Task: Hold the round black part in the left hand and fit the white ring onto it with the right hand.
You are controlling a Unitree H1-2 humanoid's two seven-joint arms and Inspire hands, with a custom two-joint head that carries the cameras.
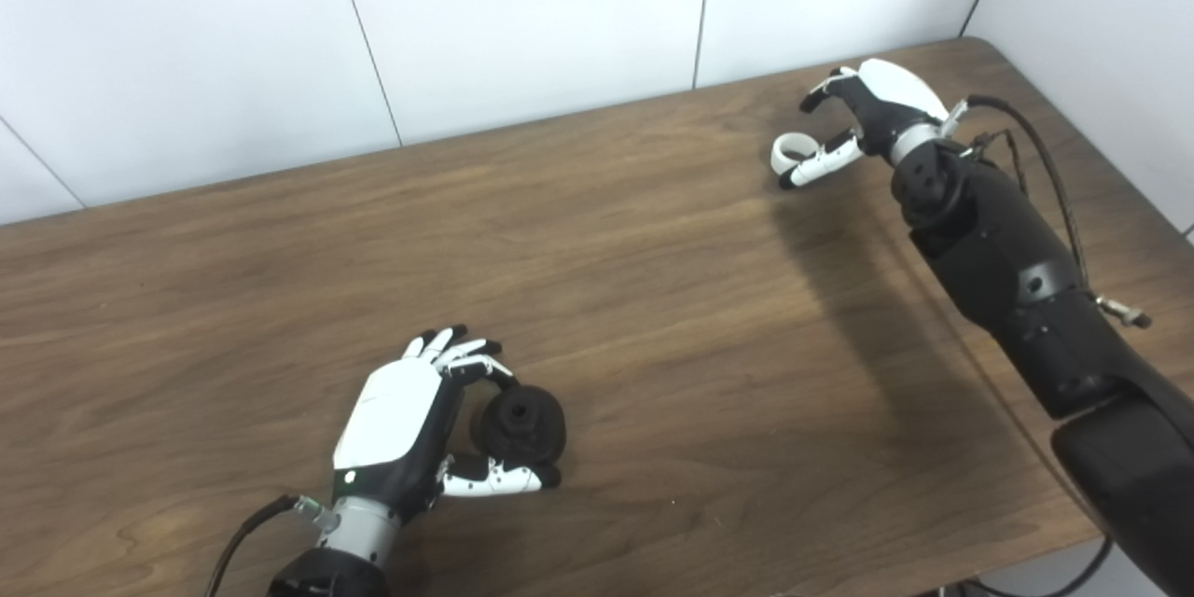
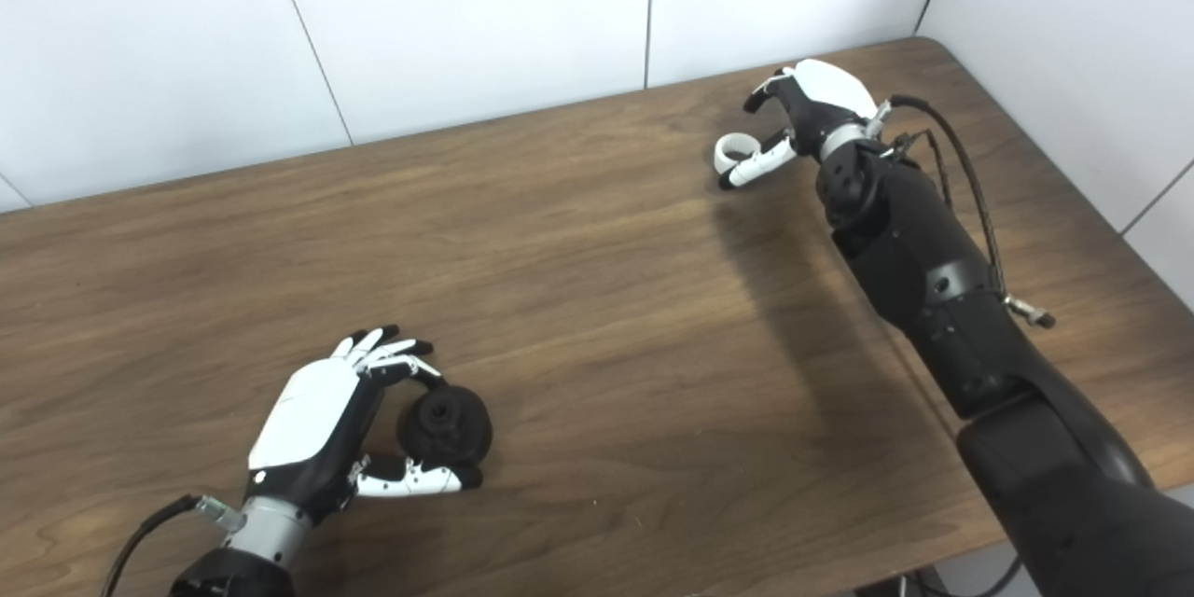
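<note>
The round black part (image 1: 519, 424) rests on the wooden table (image 1: 653, 298) near its front left. My left hand (image 1: 401, 429) is wrapped around it: the fingers (image 1: 471, 356) curl over its far edge and the thumb (image 1: 494, 479) lies against its near edge. The white ring (image 1: 789, 149) lies on the table at the far right. My right hand (image 1: 872, 112) hovers just right of it, open, with the thumb (image 1: 826, 160) touching or nearly touching the ring and the fingers (image 1: 821, 95) spread above and apart from it.
White wall panels (image 1: 522, 19) stand right behind the table's far edge and along its right side. The table's rounded far right corner (image 1: 975, 42) is close to my right hand. A black cable (image 1: 1045, 159) loops off the right forearm.
</note>
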